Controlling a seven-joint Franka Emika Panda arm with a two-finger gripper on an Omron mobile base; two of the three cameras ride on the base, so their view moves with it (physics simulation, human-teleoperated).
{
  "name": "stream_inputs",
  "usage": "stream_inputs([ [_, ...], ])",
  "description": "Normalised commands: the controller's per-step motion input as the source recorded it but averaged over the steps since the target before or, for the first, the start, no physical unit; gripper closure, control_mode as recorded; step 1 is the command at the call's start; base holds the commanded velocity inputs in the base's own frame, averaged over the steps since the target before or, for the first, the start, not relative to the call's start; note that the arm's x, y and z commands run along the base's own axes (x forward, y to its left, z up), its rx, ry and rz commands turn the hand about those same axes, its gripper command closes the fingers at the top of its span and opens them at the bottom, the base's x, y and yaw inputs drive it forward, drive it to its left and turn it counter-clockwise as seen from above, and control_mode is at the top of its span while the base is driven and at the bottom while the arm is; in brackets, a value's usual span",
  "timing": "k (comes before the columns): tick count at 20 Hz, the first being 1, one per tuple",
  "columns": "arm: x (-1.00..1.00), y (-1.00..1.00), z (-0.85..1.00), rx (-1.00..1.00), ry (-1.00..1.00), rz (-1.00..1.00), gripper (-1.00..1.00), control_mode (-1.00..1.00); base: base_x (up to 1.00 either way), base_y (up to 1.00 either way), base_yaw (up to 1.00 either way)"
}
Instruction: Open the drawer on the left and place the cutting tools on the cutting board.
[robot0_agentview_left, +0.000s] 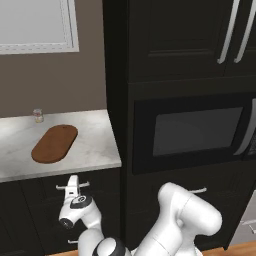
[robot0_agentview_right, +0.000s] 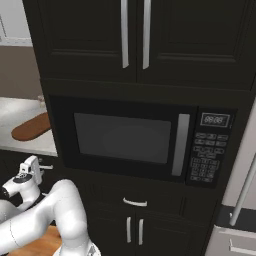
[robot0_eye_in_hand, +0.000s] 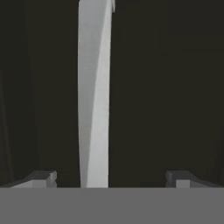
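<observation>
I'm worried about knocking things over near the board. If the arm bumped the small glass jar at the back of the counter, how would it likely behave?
The glass jar looks small and upright, so it would probably slide or tip easily. Glass on the smooth marble counter suggests it is fragile. It stands apart from the cutting board, so nothing would brace it.

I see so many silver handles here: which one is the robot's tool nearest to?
The short bar handle of the top drawer under the counter; the open tool straddles it. The others sit farther right, higher up or lower down.
</observation>
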Motion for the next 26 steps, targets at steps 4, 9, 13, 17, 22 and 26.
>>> stream_inputs([
  [4,0.0,0.0,0.0,0.0,0.0,0.0,-1.0,-1.0,0.0,0.0,0.0],
  [9,0.0,0.0,0.0,0.0,0.0,0.0,-1.0,-1.0,0.0,0.0,0.0],
  [13,0.0,0.0,0.0,0.0,0.0,0.0,-1.0,-1.0,0.0,0.0,0.0],
  [17,0.0,0.0,-0.12,0.0,0.0,0.0,-1.0,-1.0,0.0,0.0,0.0],
  [22,0.0,0.0,-0.18,0.0,0.0,0.0,-1.0,-1.0,0.0,0.0,0.0],
  [26,0.0,0.0,-0.16,0.03,0.0,0.0,-1.0,-1.0,0.0,0.0,0.0],
])
